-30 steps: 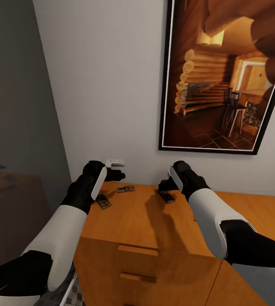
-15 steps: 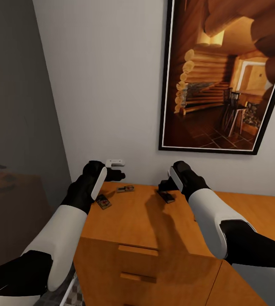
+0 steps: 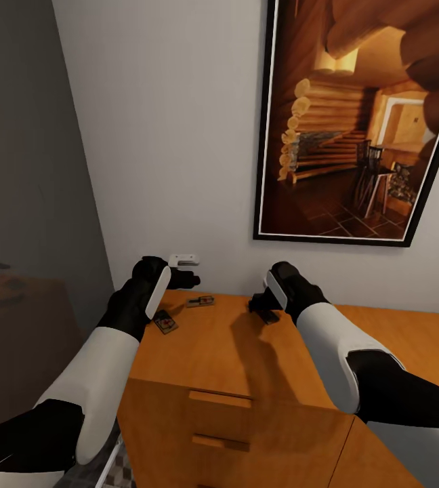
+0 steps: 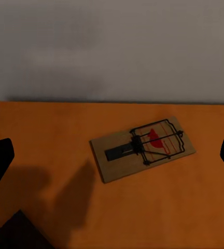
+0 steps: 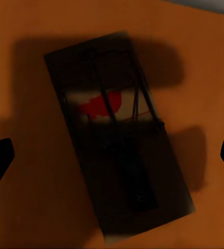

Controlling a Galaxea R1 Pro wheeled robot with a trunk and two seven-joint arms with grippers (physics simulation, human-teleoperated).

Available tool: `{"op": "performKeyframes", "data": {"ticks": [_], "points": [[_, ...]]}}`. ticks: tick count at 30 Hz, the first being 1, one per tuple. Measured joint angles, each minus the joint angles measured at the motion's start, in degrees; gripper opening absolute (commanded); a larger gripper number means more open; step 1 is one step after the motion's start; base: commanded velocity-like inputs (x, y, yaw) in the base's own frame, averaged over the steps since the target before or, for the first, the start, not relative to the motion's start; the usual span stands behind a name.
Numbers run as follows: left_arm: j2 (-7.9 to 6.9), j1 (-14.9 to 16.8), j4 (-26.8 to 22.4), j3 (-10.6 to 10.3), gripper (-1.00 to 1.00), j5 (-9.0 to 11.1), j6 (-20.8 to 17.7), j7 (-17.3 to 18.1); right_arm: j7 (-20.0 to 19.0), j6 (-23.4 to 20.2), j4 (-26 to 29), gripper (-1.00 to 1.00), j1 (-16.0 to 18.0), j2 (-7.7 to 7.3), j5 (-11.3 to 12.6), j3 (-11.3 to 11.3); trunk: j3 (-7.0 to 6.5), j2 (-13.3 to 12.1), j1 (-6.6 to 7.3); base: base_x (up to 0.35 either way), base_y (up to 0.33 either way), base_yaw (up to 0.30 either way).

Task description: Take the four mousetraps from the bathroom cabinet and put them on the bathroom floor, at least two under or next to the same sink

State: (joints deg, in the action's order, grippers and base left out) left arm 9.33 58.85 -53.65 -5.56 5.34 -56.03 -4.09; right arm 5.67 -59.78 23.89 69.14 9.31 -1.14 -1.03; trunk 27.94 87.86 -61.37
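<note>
I had the right gripper point(image 3: 259, 303) hanging just over a mousetrap point(image 5: 117, 140) near the centre of the head frame, fingers spread wide with the trap lying flat between them on the cabinet point(image 3: 226, 352), nothing gripped. In the right wrist frame the trap sat slantwise across the middle, in the gripper's own shadow, so I judged the fingers might close on its corners rather than its long edges and skid it over the smooth top. The board was thin and flat, so too high a pinch would miss it. The left gripper point(image 3: 191, 278), left of centre, was also wide open and empty, above a second mousetrap point(image 4: 143, 147) near the wall; a third mousetrap point(image 3: 166, 321) lay near the cabinet's left edge, where a nudge from that forearm could tip it off.
</note>
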Motion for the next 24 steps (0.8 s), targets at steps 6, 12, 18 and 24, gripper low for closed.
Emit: {"op": "performKeyframes", "data": {"ticks": [6,12,18,24], "points": [[0.0,0.0,0.0,0.0,1.0,0.0,0.0,0.0,0.0,0.0,-0.3,1.0,0.0,0.29,0.0,0.0,0.0,0.0,0.0,0.0,0.0,0.0],[0.0,0.0,0.0,0.0,1.0,0.0,0.0,0.0,0.0,0.0,-0.3,1.0,0.0,0.65,0.0,0.0,0.0,0.0,0.0,0.0,0.0,0.0],[0.0,0.0,0.0,0.0,1.0,0.0,0.0,0.0,0.0,0.0,-0.4,1.0,0.0,0.65,0.0,0.0,0.0,0.0,0.0,0.0,0.0,0.0],[0.0,0.0,0.0,0.0,1.0,0.1,0.0,0.0,0.1,0.0,-0.4,1.0,0.0,0.65,0.0,0.0,0.0,0.0,0.0,0.0,0.0,0.0]]}}
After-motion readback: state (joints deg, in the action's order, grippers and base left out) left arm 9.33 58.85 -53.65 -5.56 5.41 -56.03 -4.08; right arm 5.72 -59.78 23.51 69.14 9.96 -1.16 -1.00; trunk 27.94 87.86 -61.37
